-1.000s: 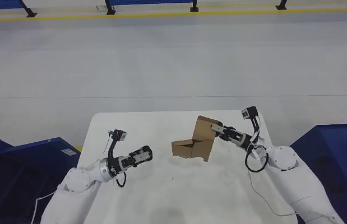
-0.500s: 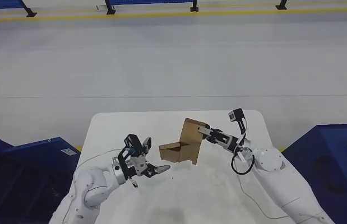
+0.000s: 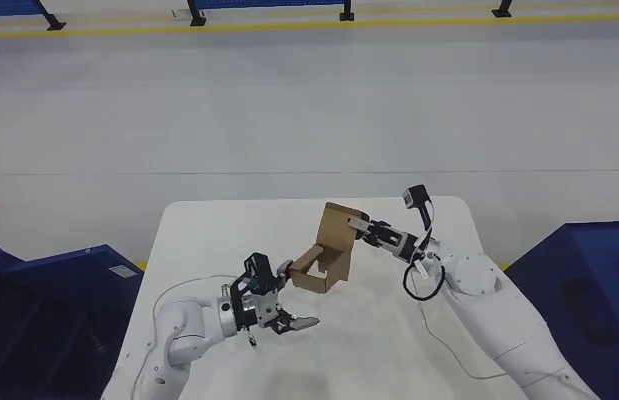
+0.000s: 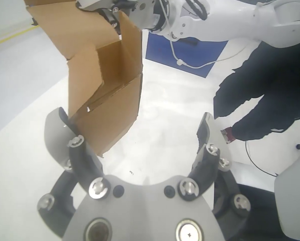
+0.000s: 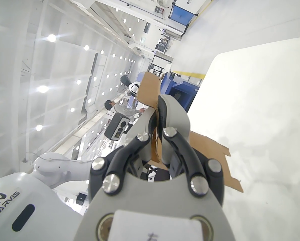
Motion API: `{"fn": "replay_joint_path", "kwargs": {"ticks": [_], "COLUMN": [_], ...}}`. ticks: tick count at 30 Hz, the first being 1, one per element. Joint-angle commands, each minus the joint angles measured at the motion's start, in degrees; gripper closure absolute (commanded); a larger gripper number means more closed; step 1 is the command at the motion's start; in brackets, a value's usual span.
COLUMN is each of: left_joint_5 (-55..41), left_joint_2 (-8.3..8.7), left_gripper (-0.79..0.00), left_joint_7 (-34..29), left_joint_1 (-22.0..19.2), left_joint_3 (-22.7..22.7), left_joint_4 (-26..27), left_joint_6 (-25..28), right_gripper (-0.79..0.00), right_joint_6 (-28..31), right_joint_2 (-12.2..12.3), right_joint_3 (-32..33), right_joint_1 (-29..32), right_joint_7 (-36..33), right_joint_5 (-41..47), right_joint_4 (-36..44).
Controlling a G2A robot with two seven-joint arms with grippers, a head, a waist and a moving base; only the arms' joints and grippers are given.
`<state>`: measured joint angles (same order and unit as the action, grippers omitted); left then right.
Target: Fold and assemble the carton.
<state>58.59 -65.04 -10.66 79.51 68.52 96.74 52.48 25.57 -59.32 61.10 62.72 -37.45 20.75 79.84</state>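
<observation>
Left arm has advanced toward the carton (image 3: pixel 334 245) since the frame half a second earlier; its end effector, then short of the box, now sits at the lowest flap. Carton has shifted slightly toward the left arm and tilted further

- Left end effector (image 3: pixel 297 296): spread wide, holding nothing. In the wrist view (image 4: pixel 132 116) one fingertip (image 4: pixel 61 119) touches the flap's corner
- Right end effector (image 3: pixel 355 226): clamped narrow on the carton's upper panel edge (image 5: pixel 158 111)
- Carton (image 4: pixel 89 58): partly erected, flaps open, held tilted over mid worktop (image 3: pixel 389 340); cannot tell whether its lowest corner rests on the surface
</observation>
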Motion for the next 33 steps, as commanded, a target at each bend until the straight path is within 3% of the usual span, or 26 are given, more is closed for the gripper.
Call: {"fn": "replay_joint_path", "kwargs": {"ticks": [1, 19, 33], "left_joint_5": [0.12, 4.29, 3.57], "left_joint_2": [0.05, -0.69, -0.68], "left_gripper": [-0.785, -0.785, -0.785], "left_joint_7": [-1.13, -3.34, -2.94], "left_joint_1": [-0.13, -4.08, -5.19], "left_joint_3": [-0.69, -9.85, -11.34], "left_joint_4": [0.56, 1.05, -0.48], "left_joint_6": [0.37, -0.47, -2.59], "right_gripper": [0.0, 0.0, 0.0], "right_joint_6": [-0.16, -0.72, -1.6], "right_joint_2": [-0.14, -1.52, -2.01], "right_joint_3": [-0.14, -2.73, -2.45], "right_joint_1": [-0.13, 1.02, 1.85], "right_joint_7": [-0.05, -4.53, -6.93], "right_joint_5": [-0.27, 1.21, 2.28], "right_joint_4": [0.04, -0.38, -0.27]}}
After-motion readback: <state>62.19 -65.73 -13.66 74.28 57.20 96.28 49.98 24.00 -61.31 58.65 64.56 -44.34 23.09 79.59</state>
